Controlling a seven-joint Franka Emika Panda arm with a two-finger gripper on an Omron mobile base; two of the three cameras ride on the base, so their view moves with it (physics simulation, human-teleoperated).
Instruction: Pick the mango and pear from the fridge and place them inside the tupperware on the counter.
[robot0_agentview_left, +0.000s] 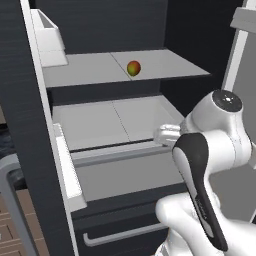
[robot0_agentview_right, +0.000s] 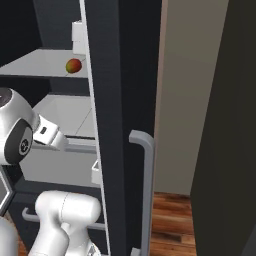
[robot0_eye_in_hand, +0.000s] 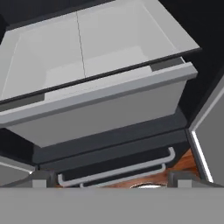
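Note:
The mango (robot0_agentview_left: 133, 68), red, green and yellow, lies alone on the fridge's upper grey shelf (robot0_agentview_left: 165, 62), also seen as the mango (robot0_agentview_right: 74, 65) from the right. My gripper (robot0_eye_in_hand: 111, 182) hangs in front of the fridge (robot0_agentview_left: 125, 20), below and to the right of the mango, over the closed light grey drawer (robot0_eye_in_hand: 100, 103). Its fingertips (robot0_eye_in_hand: 40, 179) stand far apart with nothing between them, so it is open. The hand (robot0_agentview_left: 166, 135) points down toward the drawer front. The pear, the tupperware and the counter are out of view.
The drawer (robot0_agentview_left: 115, 125) holds nothing and sits pushed in. The left fridge door (robot0_agentview_left: 30, 125) carries white bins (robot0_agentview_left: 50, 35). The right door (robot0_agentview_right: 120, 125) with its silver bar handle (robot0_agentview_right: 144, 190) stands close beside my arm. A lower drawer handle (robot0_eye_in_hand: 118, 169) sits beneath.

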